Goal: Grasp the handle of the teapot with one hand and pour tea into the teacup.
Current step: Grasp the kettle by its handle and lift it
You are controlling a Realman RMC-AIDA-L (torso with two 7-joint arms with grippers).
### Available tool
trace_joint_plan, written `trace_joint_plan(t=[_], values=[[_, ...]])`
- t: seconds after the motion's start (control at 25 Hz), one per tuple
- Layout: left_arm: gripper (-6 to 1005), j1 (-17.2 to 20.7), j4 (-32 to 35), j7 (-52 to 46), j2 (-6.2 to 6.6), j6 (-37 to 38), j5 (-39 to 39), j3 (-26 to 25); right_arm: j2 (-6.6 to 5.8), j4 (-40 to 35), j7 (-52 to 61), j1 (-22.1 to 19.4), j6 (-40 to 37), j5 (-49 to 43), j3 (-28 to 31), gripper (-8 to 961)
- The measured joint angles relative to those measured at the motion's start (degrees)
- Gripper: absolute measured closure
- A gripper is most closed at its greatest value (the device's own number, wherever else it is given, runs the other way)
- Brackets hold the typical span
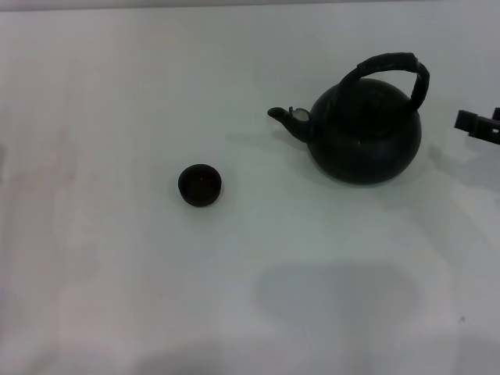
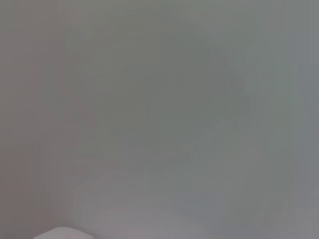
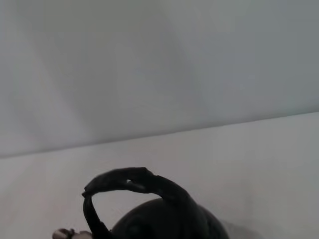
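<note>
Teapot (image 1: 364, 134) upright, teacup (image 1: 200, 185) well apart; right tool (image 1: 478, 125) beside, state unclear.

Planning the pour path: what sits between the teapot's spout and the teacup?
Nothing. In the head view, only bare white table separates the teapot spout from the teacup.

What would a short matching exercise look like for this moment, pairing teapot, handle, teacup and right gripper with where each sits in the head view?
Things:
1. teapot
2. handle
3. teacup
4. right gripper

Places:
A. at the right edge of the view, apart from the pot
B. standing upright on the table, spout pointing to the robot's left
C. arched over the pot's top, nothing holding it
D. alone on the table, nearer the robot and to the left of the spout

Pairs: 1-B, 2-C, 3-D, 4-A
</note>
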Motion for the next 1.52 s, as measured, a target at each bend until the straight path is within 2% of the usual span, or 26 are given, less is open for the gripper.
trace_joint_plan(t=[0.24, 0.44, 1.52], values=[[136, 0.1, 0.07, -0.99, 0.0, 1.55, -0.19, 0.0, 0.02, 0.18, 1.36, -1.24, 6.32, 2.06, -6.24, 93], [136, -0.28, 0.12, -1.66, 0.0, 1.84, -0.15, 0.0, 0.02, 0.6, 0.84, -0.05, 13.4, 2.05, -11.7, 100], [137, -2.21, 0.12, -1.63, -0.01, 1.95, -0.17, 0.0, -0.51, 6.28, 0.28, 7.51, 17.15, 1.8, -12.46, 142]])
